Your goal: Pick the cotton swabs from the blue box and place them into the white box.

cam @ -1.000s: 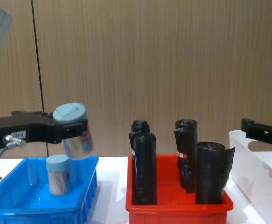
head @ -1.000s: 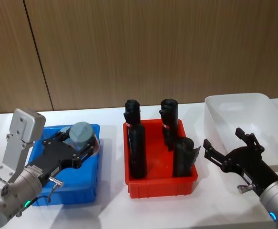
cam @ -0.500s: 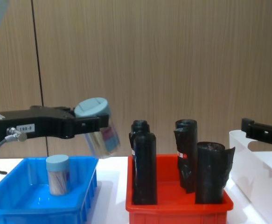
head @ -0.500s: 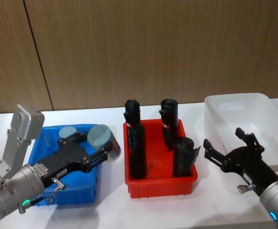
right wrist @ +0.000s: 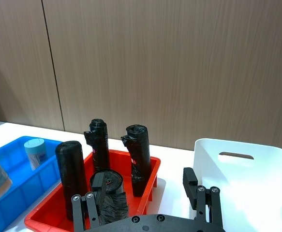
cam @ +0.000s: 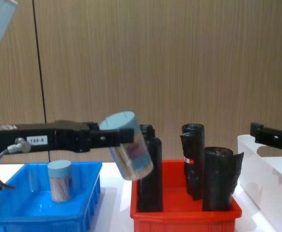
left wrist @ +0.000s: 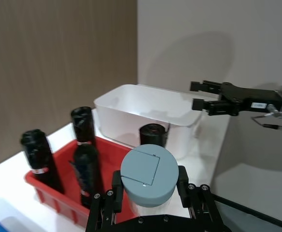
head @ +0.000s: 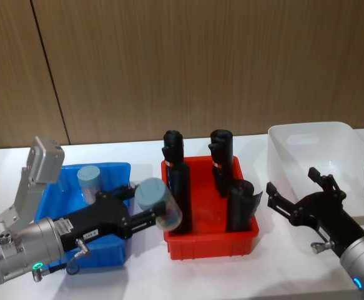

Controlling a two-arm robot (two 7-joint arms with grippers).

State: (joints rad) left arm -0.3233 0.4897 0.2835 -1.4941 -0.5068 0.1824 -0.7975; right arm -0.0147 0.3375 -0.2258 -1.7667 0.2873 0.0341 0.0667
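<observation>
Movement across the table is being made. Within the last second the left arm has been swung rightward. The left gripper (head: 145, 217), seen earlier above the blue box (head: 66, 167) at lower left of the head view, is now held out over the near left corner of the red bin (head: 210, 245) in the lower middle.

The white box (head: 309, 127), at the right edge of the frame, has not been moved, and no jar is seen in it yet. The red bin and its black rolls (head: 180, 199) lie between carrier and goal, and are judged to be the obstacle to be cleared.

The right gripper (head: 291, 181) is kept at lower right, in front of the white box. Its fingers are spread wide and nothing is held, as a second ago.

The cotton swab jar (cam: 131, 157) is clamped between the left fingers just under its pale blue lid. In the chest view it is shown left of centre, tilted and lifted clear of the blue box. It is close to the nearest black roll, and whether the two touch cannot be told.

A second jar (head: 88, 179) is left standing upright in the blue box, towards its far side.

The pick is judged done and the carry roughly half made, with one more jar to be fetched afterwards.
</observation>
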